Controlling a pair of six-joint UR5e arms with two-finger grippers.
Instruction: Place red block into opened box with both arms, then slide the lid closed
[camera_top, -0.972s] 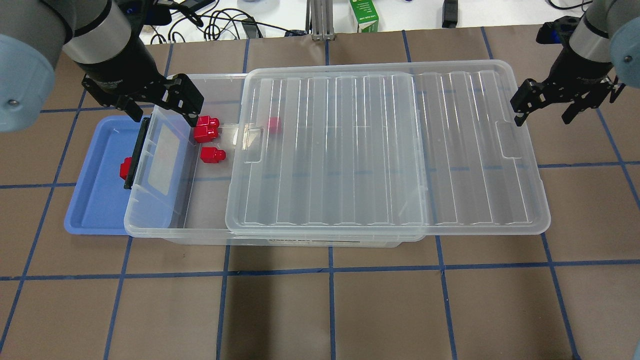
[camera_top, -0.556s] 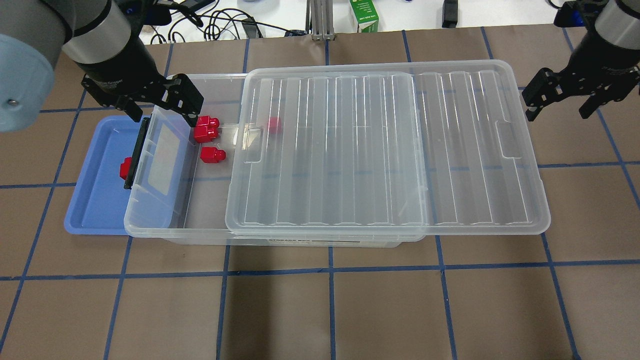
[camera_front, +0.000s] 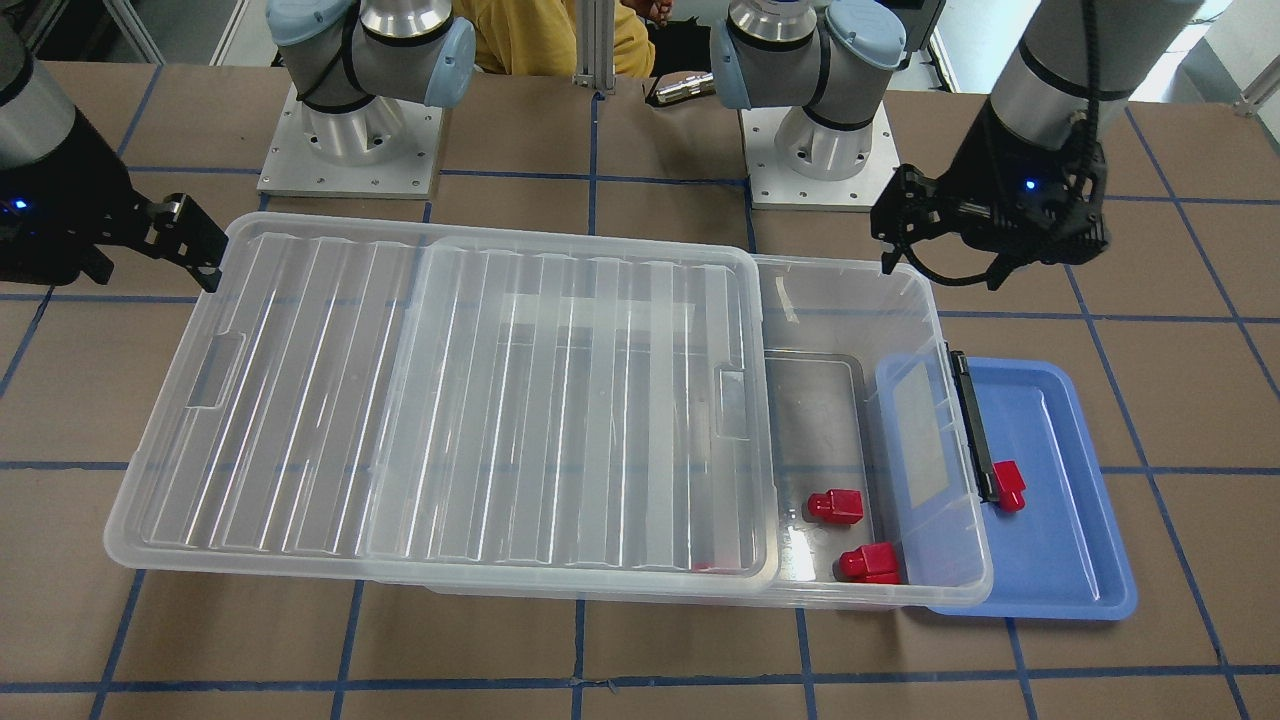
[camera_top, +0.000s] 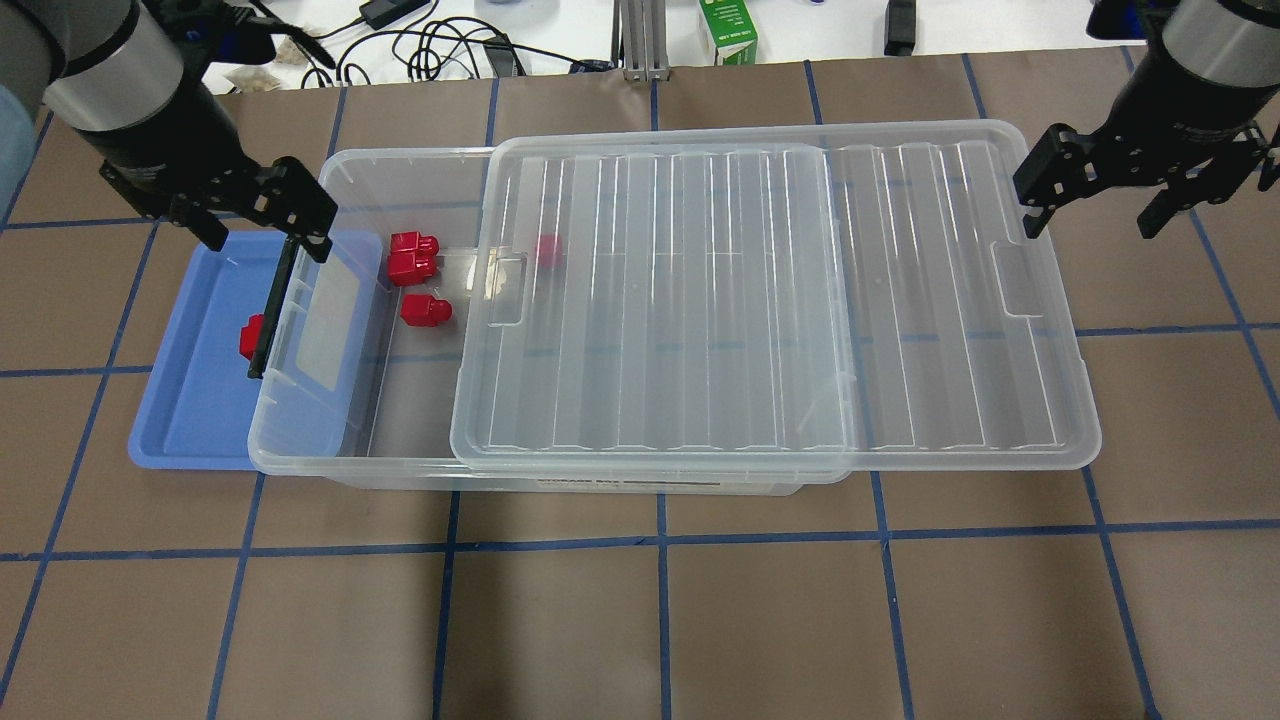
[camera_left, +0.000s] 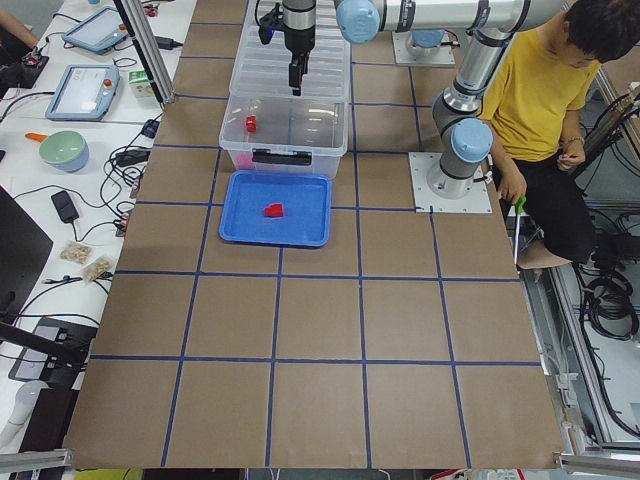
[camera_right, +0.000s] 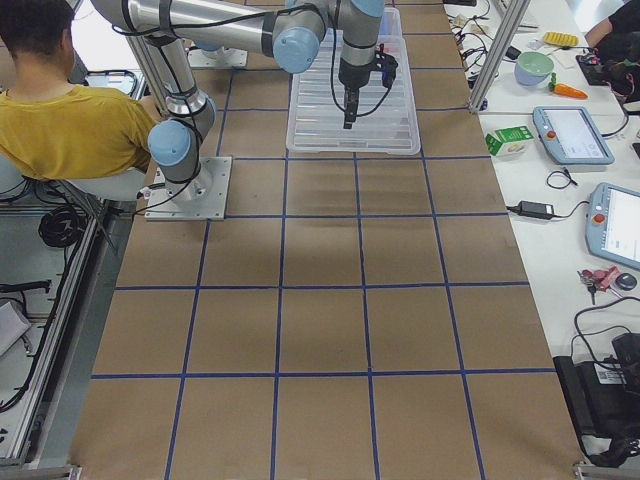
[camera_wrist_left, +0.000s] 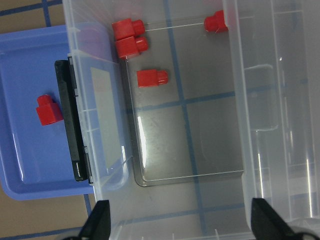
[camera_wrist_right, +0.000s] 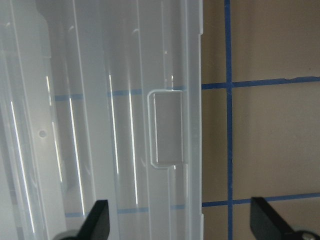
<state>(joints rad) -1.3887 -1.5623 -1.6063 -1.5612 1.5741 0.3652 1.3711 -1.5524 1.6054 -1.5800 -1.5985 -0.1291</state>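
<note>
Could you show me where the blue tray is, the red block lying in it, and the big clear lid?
blue tray (camera_top: 190, 400): overhead view, bare floor of the tray.
red block (camera_wrist_left: 49, 110): left wrist view, top face of the one in the tray.
lid (camera_top: 700, 330): overhead view, ribbed middle.

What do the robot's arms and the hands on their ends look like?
The left arm and right arm are silver-grey tubes with light blue joint caps. The left gripper and right gripper are black, each with two angular fingers and a small blue light. A black cable runs along the left arm.
</note>
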